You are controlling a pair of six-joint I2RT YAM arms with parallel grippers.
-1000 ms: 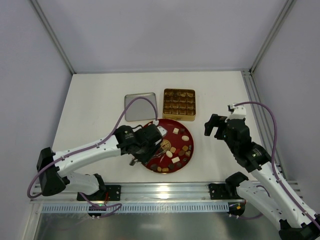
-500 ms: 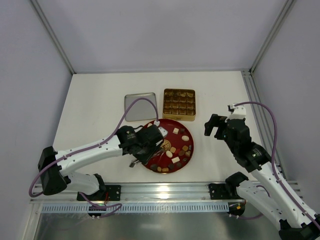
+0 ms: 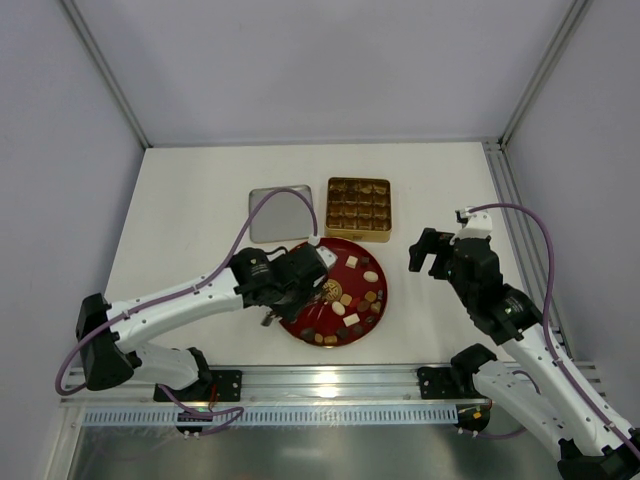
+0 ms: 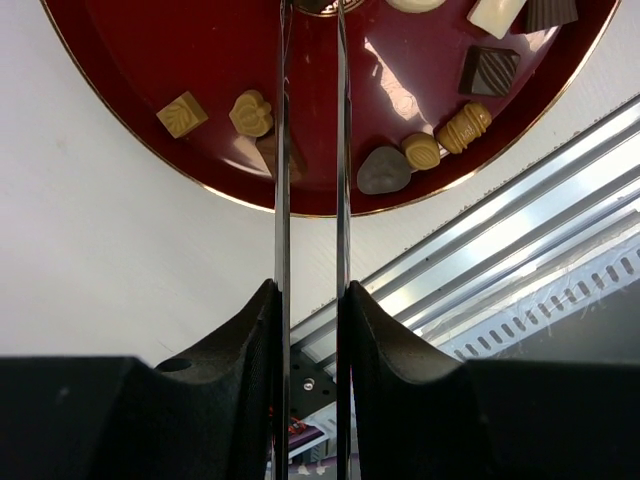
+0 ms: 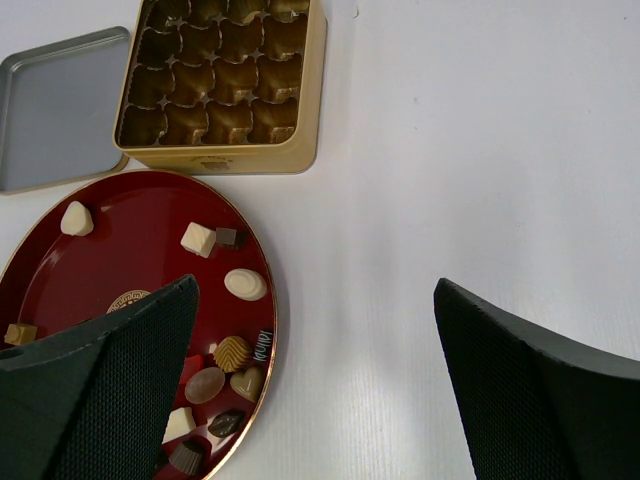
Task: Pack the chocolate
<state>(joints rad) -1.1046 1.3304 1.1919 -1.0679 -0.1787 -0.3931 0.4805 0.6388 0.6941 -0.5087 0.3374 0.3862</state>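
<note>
Hovering over red plate (image 4: 150,60) nr front edge, left gripper (image 4: 310,12) nearly shut, grip unclear; tips cd knock chocolates (image 4: 385,170) off rim; right gripper (image 5: 315,290) wide open.

Chocolates (image 5: 245,284) lie on the plate (image 5: 130,225), tin (image 5: 222,156) behind it.
</note>
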